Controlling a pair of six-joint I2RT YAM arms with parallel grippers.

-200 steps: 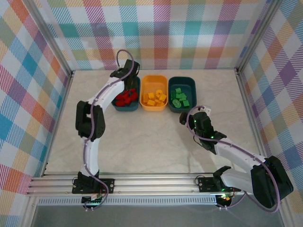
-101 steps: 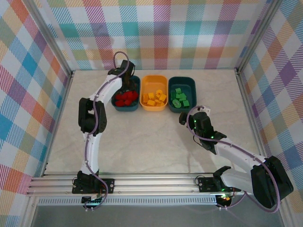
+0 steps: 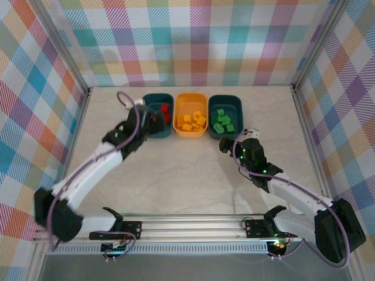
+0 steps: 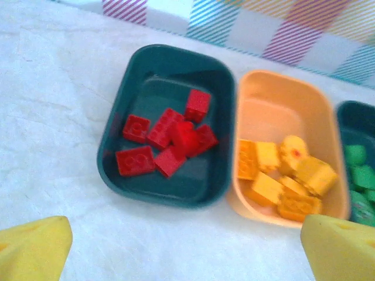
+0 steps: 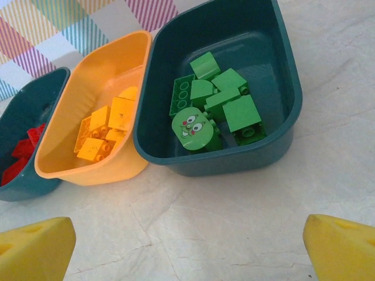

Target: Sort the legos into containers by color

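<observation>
Three tubs stand in a row at the back. The left teal tub (image 3: pixel 154 101) (image 4: pixel 170 193) holds red legos (image 4: pixel 169 142). The orange-yellow tub (image 3: pixel 191 102) (image 4: pixel 275 111) holds yellow-orange legos (image 4: pixel 285 177) (image 5: pixel 108 132). The right teal tub (image 3: pixel 229 102) (image 5: pixel 234 158) holds green legos (image 3: pixel 222 122) (image 5: pixel 220 111), one printed with a face. My left gripper (image 3: pixel 153 124) (image 4: pixel 186 257) hovers open and empty at the near edge of the red tub. My right gripper (image 3: pixel 226 144) (image 5: pixel 187 252) is open and empty over bare table just in front of the green tub.
The marbled tabletop (image 3: pixel 187 175) is fenced by metal posts and plaid walls (image 3: pixel 193 41). The left arm (image 3: pixel 88 175) crosses the near-left table diagonally. The right arm (image 3: pixel 287 190) lies across the near right.
The left arm has pulled back from above the red tub and swung down toward the near left; its gripper now sits at the tub's near edge. The right arm barely moved.
</observation>
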